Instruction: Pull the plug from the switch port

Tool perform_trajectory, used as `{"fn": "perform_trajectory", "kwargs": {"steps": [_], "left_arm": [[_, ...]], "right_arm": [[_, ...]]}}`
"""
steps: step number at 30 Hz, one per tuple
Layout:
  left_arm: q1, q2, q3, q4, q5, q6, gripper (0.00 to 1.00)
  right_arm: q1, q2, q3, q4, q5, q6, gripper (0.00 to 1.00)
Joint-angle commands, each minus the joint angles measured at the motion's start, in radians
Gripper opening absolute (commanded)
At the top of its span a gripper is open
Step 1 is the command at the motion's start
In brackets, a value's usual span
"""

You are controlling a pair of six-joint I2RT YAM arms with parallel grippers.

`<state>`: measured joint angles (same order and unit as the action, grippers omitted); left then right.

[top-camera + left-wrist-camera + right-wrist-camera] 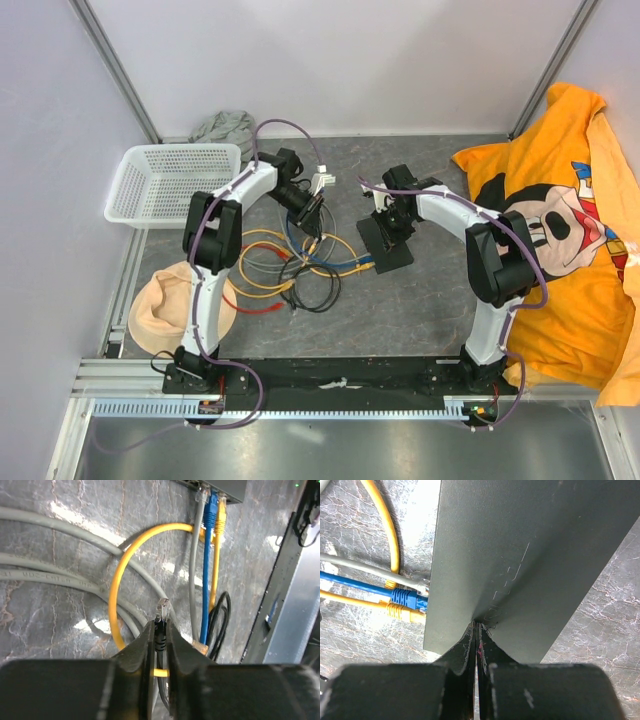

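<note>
Both arms are bolted to the black base plate, the left arm at its left end and the right arm at its right end. Each has smooth white tubular links joined by bulky black joint housings. A lilac cable runs along each arm from the plate, looping free of the shell in places. Farthest from the plate, the left gripper and right gripper are matte black, with a broad blocky body and two fingers tapering to thin tips. A small orange-red part sits at each arm's foot, on the plate's near edge.
</note>
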<state>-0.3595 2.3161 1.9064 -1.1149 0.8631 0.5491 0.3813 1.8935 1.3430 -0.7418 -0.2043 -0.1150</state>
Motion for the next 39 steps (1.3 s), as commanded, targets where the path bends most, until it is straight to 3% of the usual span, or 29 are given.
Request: {"fn": "perform_trajectory", "kwargs": {"steps": [1, 2, 4, 7, 12, 16, 28, 32, 39], "left_arm": [[0.013, -0.188, -0.087, 0.172, -0.056, -0.151, 0.32], [0.017, -0.298, -0.186, 0.313, -0.073, -0.193, 0.50], [0.024, -0.410, -0.269, 0.427, -0.122, -0.267, 0.54], [0.037, -0.570, -0.410, 0.541, -0.208, -0.340, 0.54], [0.070, -0.860, -0.806, 0.677, -0.295, -0.390, 0.56], [0.076, -0.940, -0.975, 0.705, -0.342, -0.414, 0.58], [0.063, -0.747, -1.020, 0.664, -0.443, -0.446, 0.56], [0.050, -0.676, -1.001, 0.670, -0.405, -0.463, 0.53], [0.030, -0.692, -1.020, 0.652, -0.358, -0.485, 0.48]], "right_arm": [[0.008, 0.088, -0.027, 0.041, 0.032, -0.003, 0.03], [0.007, 0.088, -0.027, 0.042, 0.032, -0.002, 0.04], [0.008, 0.088, -0.030, 0.041, 0.032, -0.002, 0.03], [0.007, 0.092, -0.031, 0.045, 0.028, -0.002, 0.04], [0.008, 0.099, -0.030, 0.051, 0.025, -0.002, 0.04], [0.008, 0.099, -0.024, 0.047, 0.023, 0.000, 0.05], [0.014, 0.095, -0.027, 0.042, 0.020, -0.005, 0.05], [0.018, 0.087, -0.034, 0.042, 0.023, -0.006, 0.05], [0.016, 0.082, -0.039, 0.047, 0.023, -0.006, 0.06]]}}
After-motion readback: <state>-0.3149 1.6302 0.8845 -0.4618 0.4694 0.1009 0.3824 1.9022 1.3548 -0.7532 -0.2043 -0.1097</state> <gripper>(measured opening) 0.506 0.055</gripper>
